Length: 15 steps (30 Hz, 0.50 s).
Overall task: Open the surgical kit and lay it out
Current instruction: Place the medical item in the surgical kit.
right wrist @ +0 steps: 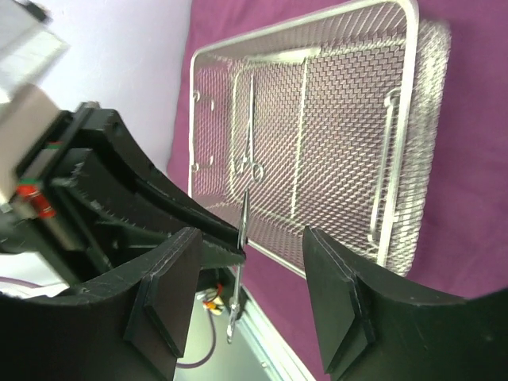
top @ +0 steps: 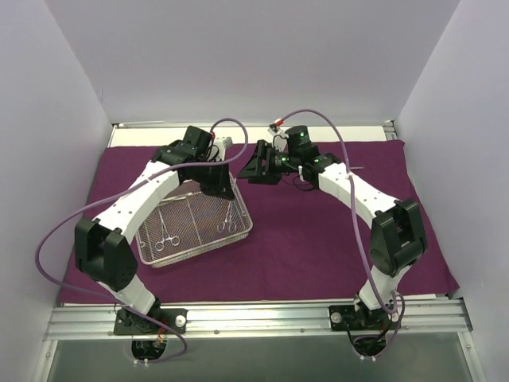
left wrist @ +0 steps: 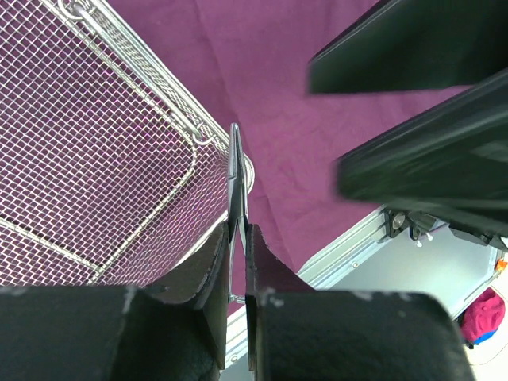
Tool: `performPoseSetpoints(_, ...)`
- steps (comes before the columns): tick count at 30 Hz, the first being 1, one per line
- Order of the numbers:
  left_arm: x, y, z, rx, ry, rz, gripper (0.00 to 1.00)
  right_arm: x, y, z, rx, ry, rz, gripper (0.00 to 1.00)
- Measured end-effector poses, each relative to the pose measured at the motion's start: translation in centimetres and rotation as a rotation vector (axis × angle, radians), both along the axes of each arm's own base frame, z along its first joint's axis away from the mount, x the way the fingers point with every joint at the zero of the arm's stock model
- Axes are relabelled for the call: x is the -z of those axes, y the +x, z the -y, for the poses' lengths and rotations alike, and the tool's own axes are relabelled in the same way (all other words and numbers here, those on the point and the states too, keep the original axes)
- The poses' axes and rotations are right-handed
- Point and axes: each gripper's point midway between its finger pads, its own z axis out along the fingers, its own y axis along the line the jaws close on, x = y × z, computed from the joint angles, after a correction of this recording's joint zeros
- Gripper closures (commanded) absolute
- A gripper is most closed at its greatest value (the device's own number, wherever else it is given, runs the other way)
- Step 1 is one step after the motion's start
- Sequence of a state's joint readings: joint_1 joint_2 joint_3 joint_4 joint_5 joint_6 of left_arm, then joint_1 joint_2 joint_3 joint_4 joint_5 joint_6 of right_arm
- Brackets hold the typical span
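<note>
Now left hand [left wrist: 238, 235] holds tweezers [left wrist: 236, 176] lengthwise, tip fwd.

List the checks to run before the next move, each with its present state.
1. Grip: the left gripper is shut on the thin silver instrument: ok.
2. Receiver: the right gripper is open: ok.
3. Alignment: the instrument sits between the right gripper's fingers in the right wrist view: ok; depth cannot tell.
4. Surface: the cloth wrap is spread flat: ok.
5. Contents: the tray is emptied: not ok, clamps lie in it.
</note>
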<state>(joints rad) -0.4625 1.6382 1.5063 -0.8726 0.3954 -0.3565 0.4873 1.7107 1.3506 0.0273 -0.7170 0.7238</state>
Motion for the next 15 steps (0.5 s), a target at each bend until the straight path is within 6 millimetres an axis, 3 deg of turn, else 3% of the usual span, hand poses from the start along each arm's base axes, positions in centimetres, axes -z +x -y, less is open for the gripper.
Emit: performPoseSetpoints(15,-0.4,-0.4,1.0,0.035,-0.025,0.011,0.98,0.6,-0.6,-2.7,-0.038,0.007,-0.036,0.55)
